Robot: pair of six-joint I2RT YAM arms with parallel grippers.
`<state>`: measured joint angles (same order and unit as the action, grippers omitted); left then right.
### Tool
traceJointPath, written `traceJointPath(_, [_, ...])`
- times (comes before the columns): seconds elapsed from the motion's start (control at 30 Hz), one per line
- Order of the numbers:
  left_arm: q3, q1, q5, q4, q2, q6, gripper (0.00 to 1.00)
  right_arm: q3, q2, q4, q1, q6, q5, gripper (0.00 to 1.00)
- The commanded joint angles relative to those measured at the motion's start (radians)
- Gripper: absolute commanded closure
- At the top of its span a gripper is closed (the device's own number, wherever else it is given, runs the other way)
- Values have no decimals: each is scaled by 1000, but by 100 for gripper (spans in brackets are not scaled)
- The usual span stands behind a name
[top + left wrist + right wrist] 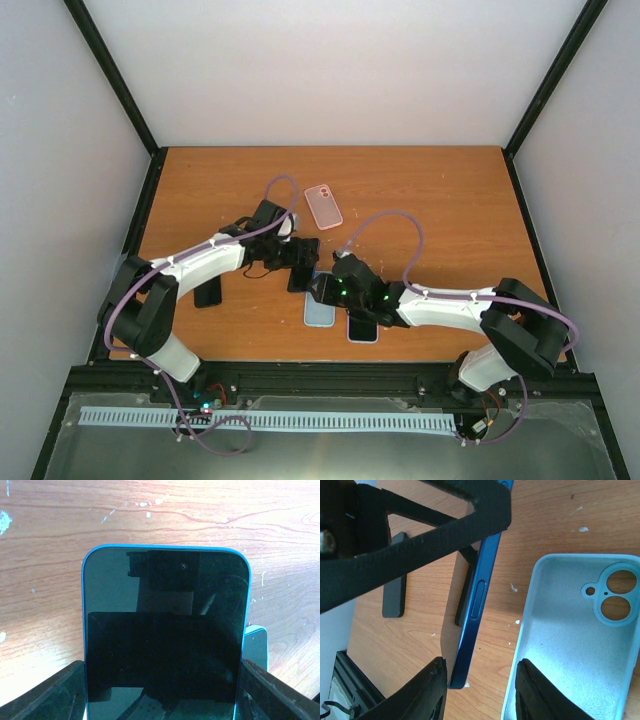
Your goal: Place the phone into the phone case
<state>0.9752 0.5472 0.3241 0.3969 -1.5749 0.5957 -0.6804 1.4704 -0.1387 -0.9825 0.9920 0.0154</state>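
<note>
Left gripper (160,700): closed onto the phone (165,630), its two black fingers (45,697) pressed against the long blue edges, screen facing the wrist camera
Phone: dark glass with a bright blue rim; held off flat, seen edge-on from the right wrist, its side button showing; whether its lower corner touches the wood cannot be told
Phone case (570,645): pale blue, lying open side up on the table (440,200), camera cut-outs at its far end; nothing inside it
Phone to case: the phone stands just beside the case's long rim, not yet within it
Right gripper (481,664): jaws partly open and closing and holding nothing; the phone's lower corner and the near rim of the case lie between its fingertips
Arms: both reach in to the middle of the table, grippers close together
Pink case (323,206): flat, farther back, apart from both grippers
Black slab (207,292): flat, under the left arm's forearm
Blue-rimmed slab (362,328): flat, just to the right of the phone case
</note>
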Motion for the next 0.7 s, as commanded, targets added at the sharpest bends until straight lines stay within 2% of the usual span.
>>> traceJointPath(0.0, [2, 7, 28, -47, 40, 27, 40, -24, 13, -28, -5, 5, -27, 63])
traceJointPath(0.13, [-13, 7, 31, -55, 50, 42, 40, -34, 15, -22, -5, 1, -36, 68])
traceJointPath(0.67, [-88, 7, 24, -107, 142, 119, 40, -48, -5, 3, -2, -8, -21, 71])
